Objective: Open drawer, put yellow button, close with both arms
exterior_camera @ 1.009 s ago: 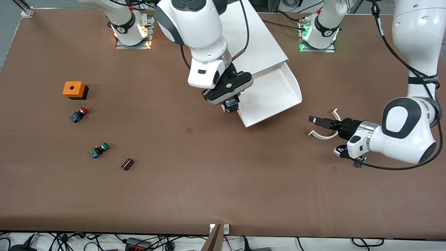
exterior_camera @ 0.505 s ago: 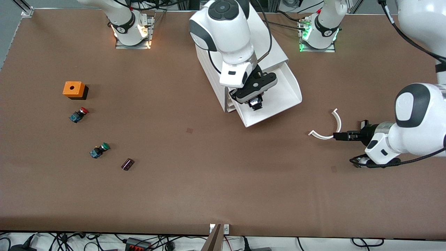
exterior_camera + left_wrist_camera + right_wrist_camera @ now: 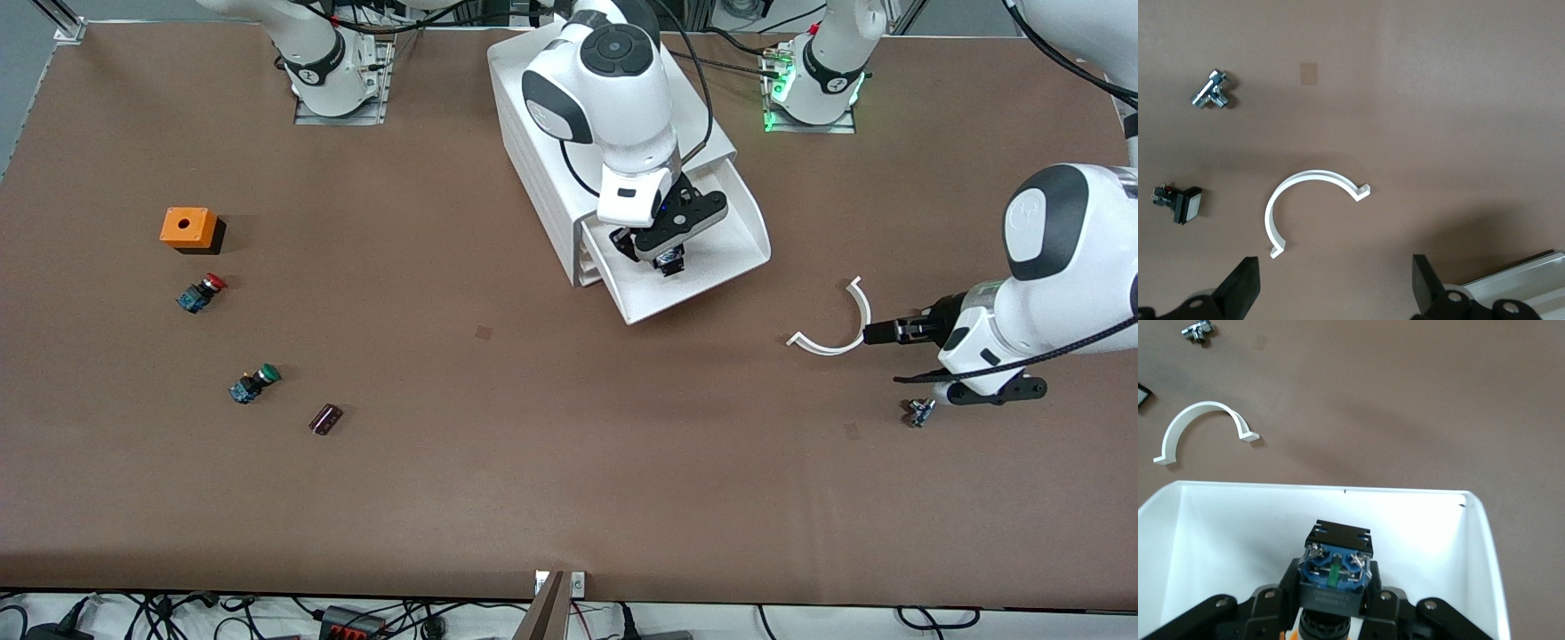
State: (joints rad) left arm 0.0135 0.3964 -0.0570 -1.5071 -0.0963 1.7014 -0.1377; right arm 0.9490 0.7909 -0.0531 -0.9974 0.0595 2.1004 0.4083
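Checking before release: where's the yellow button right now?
The yellow button is held in the right end effector, over the open drawer of the white cabinet.

I'm working in a robotics lab: two white robot arms (image 3: 622, 116) bolted to a brown bench (image 3: 533, 462), status lights glowing at their bases (image 3: 800, 89), loose cables (image 3: 356, 618) along its edge.

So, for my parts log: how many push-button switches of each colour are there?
Red-capped push-button: 1
Green-capped push-button: 1
Yellow-capped, blue-based push-button, in right gripper over open white drawer: 1
White-faced black switch: 1
Total: 4
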